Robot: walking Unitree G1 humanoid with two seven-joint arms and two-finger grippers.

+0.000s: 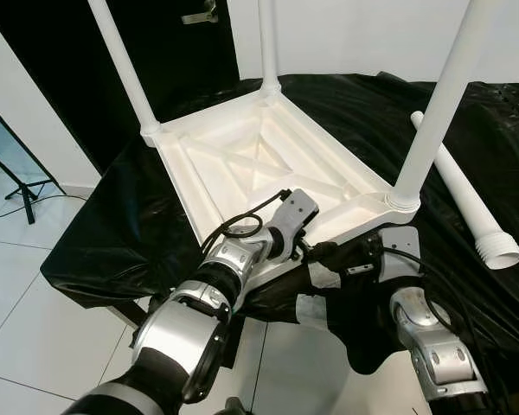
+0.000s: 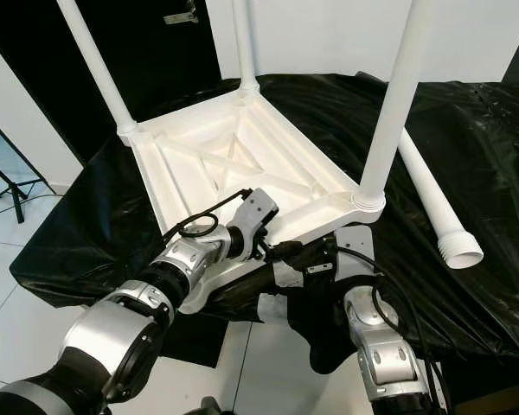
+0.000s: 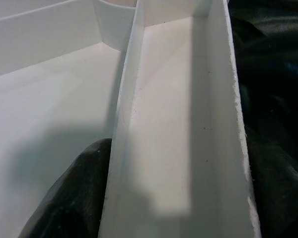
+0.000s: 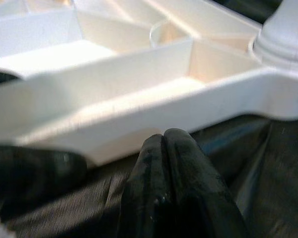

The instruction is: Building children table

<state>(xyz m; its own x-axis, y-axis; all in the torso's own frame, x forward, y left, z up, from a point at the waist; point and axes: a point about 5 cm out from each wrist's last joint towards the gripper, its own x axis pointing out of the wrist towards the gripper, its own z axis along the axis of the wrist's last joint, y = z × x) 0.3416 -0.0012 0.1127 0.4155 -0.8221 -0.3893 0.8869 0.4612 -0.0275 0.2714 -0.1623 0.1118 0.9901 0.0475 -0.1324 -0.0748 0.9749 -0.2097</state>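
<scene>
On black cloth [image 1: 112, 225] — ribbed white tabletop [image 1: 259, 164], left claw [image 1: 307, 251]

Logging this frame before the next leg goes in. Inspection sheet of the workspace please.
Surface: black sheet over the bench.
Job's things: white tabletop upside down, three legs standing in its corners; fourth leg lies loose on the robot's right.
Clutter: nothing seen.
Grippers: left gripper at the near rim, one finger inside it; right gripper shut, just below that rim.
Cables: black loop on left wrist.
Surroundings: white tile floor, dark door.
</scene>
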